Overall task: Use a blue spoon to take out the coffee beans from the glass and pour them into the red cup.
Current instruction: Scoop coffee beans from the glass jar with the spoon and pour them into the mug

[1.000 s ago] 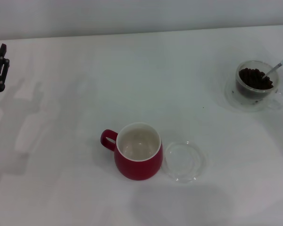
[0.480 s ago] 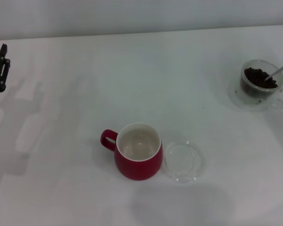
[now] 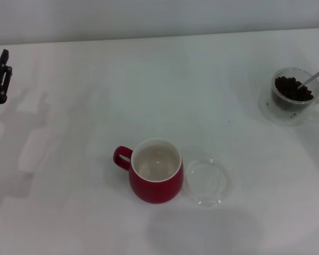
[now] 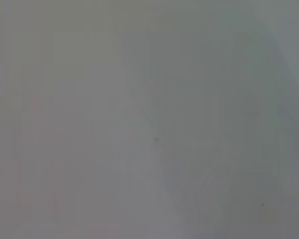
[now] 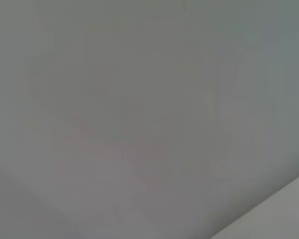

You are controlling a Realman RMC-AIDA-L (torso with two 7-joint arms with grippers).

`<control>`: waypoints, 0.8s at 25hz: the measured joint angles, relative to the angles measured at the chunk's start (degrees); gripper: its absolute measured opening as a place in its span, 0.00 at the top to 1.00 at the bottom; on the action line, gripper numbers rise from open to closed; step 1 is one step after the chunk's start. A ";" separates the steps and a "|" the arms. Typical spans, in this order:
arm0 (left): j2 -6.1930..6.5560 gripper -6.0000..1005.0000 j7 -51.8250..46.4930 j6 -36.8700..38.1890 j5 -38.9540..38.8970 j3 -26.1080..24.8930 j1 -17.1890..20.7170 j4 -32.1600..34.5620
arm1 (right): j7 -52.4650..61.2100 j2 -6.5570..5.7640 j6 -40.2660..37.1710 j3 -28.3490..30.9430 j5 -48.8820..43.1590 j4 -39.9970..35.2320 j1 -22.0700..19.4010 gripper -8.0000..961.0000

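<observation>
The red cup [image 3: 155, 178] stands near the front middle of the table, its cream inside bare and its handle pointing left. Far to the right, the glass [image 3: 293, 96] holds a dark pile of coffee beans [image 3: 292, 88]. The blue spoon [image 3: 315, 77] has its bowl in the beans, and its stem slants up and off the right edge. What holds the spoon is out of view. My left gripper [image 3: 0, 77] shows as a black part at the far left edge, away from everything. Both wrist views show only a blank pale surface.
A flat clear glass saucer [image 3: 206, 182] lies right beside the red cup, on its right. Another clear saucer rim [image 3: 271, 114] shows under the glass. The table [image 3: 95, 106] is white, with a pale wall behind it.
The glass and its saucer have slid a little to the right. The spoon's stem now leans lower toward the right edge. The left gripper has stayed put.
</observation>
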 joint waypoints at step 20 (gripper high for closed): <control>0.00 0.49 0.00 -0.01 0.00 0.09 0.16 0.28 | -1.32 -0.64 0.58 0.60 0.04 -0.98 -0.35 0.84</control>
